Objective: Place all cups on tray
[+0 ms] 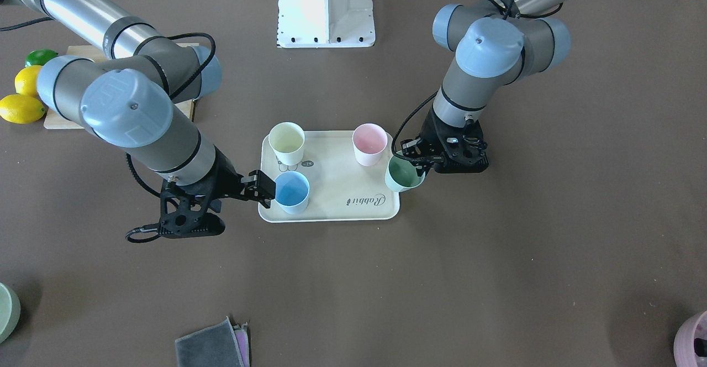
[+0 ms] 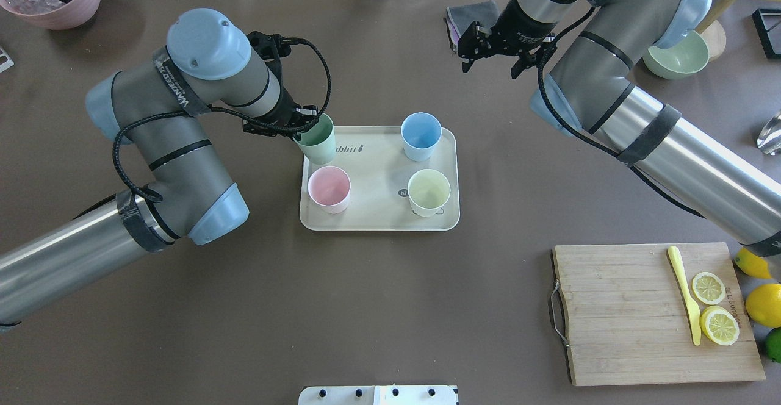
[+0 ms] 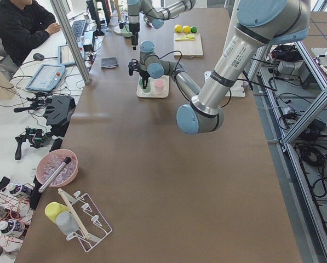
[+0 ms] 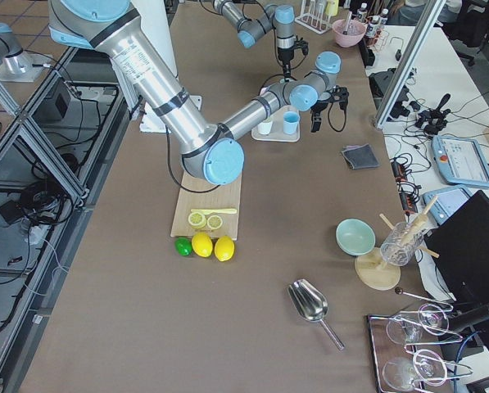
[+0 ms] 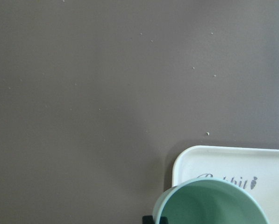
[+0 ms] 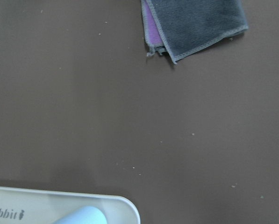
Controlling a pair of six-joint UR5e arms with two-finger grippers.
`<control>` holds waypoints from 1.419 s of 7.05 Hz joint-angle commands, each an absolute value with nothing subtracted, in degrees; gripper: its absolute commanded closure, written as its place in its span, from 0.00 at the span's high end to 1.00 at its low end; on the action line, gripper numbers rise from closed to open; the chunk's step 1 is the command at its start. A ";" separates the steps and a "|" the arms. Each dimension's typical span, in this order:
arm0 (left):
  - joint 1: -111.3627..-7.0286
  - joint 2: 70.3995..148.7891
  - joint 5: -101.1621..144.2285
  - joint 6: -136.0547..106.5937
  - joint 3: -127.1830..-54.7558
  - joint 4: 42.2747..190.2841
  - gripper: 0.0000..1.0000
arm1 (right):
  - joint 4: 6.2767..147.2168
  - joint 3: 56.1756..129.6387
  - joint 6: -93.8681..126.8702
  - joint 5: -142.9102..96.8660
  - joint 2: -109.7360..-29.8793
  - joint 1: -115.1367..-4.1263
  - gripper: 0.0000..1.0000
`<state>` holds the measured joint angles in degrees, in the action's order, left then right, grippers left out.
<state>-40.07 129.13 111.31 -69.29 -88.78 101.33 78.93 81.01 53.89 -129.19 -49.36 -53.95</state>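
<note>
Seen from overhead, the left gripper (image 2: 297, 132) comes first. Its fingers are closed on the near rim of the mint green cup (image 2: 318, 141), both of them just showing at the bottom edge of the left wrist view. The cup leans, mouth tipped up and left, with its base over the upper-left corner of the cream tray (image 2: 378, 173). I cannot tell whether the base touches the tray yet. A rim pinch probably suits a handleless tumbler like this, leaving the base free to land flat.

Below it, the pink cup (image 2: 329, 188) stands upright in the tray's lower-left corner. The pale yellow cup (image 2: 429, 191) is at lower right and the light blue cup (image 2: 421, 136) at upper right. That puts 1 cup in each corner, well apart, so a gripper can likely come in from the side without knocking a neighbour. With 3 of the 4 cups seated, the mint one looks like the last.

Further right, the right gripper (image 2: 490, 63) hangs above the table beyond the tray, fingers spread and holding nothing. It sits clear of the other arm's work, with a folded grey cloth (image 6: 195, 23) in its wrist view.

The tray carries the word "Rabbit" in script, plus a small round mark by the yellow cup that may read "hi". Lettering on the left arm's band is too small to read reliably.
</note>
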 commanded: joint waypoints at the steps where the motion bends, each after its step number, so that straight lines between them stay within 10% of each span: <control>1: -39.02 132.09 109.42 -70.31 -85.44 101.78 0.00 | 78.75 82.26 51.60 -130.24 -52.29 -56.41 1.00; 2: -38.85 132.10 108.03 -70.40 -85.26 101.78 0.10 | 78.31 84.01 50.29 -129.91 -54.82 -57.56 1.00; 3: -38.76 131.66 107.76 -70.23 -85.25 101.78 0.92 | 78.22 86.37 49.84 -127.55 -55.89 -57.92 1.00; 10: -53.22 111.34 113.20 -45.33 -104.63 102.73 0.98 | 77.25 90.44 40.69 -129.20 -68.10 -67.93 1.00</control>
<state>-48.60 119.38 112.21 -54.41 -99.22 101.18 77.06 89.70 40.75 -129.73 -65.78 -67.20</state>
